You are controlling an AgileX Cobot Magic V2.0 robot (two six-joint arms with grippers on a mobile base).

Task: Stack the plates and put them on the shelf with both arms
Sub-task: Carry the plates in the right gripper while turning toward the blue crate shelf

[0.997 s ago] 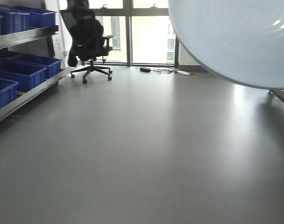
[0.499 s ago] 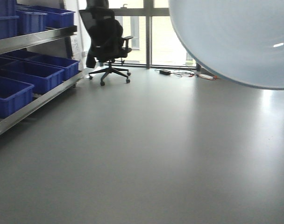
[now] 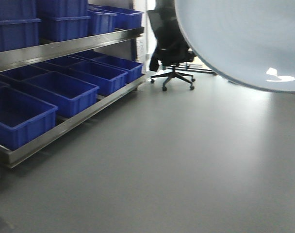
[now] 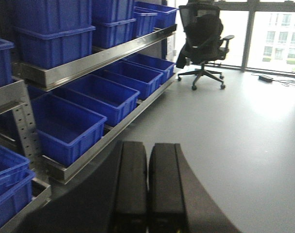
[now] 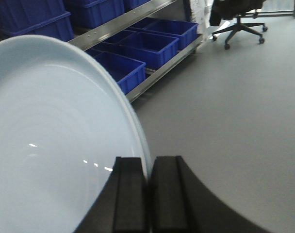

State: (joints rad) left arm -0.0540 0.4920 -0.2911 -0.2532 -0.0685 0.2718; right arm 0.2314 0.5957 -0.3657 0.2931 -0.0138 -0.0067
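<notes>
Shelf [image 3: 65, 48]: metal rack along the left of the front view, two levels showing, running back into the room.
Blue bins [image 3: 65, 92]: open plastic crates in a row on the lower level; more stand stacked on the upper level.
Floor [image 3: 162, 160]: plain grey with a soft sheen.
Office chair [image 3: 172, 53]: black, on castors, standing on the floor past the far end of the shelf.
Plate [image 3: 239, 39]: held in the air close to the front camera, filling the upper right of that view, well apart from the shelf.
Plate, look: glossy pale bluish-white, with a thin darker edge line and one bright glint near its lower edge. The right wrist view [image 5: 55, 136] shows faint concentric rings, a low upturned rim and small glints.
Left tool [image 4: 148, 145]: fingers pressed together pad to pad, pointing over the floor beside the lower bins.
Right tool [image 5: 148, 162]: pinching the plate's rim, one finger on each face.
Cut off: the plate runs out of the top and right of the front view, and out of the left and bottom of the right wrist view. The chair's top is cropped and the plate's edge covers its right side.
Unclear: cannot tell whether a second plate lies against this one. The front view is slightly blurred.
</notes>
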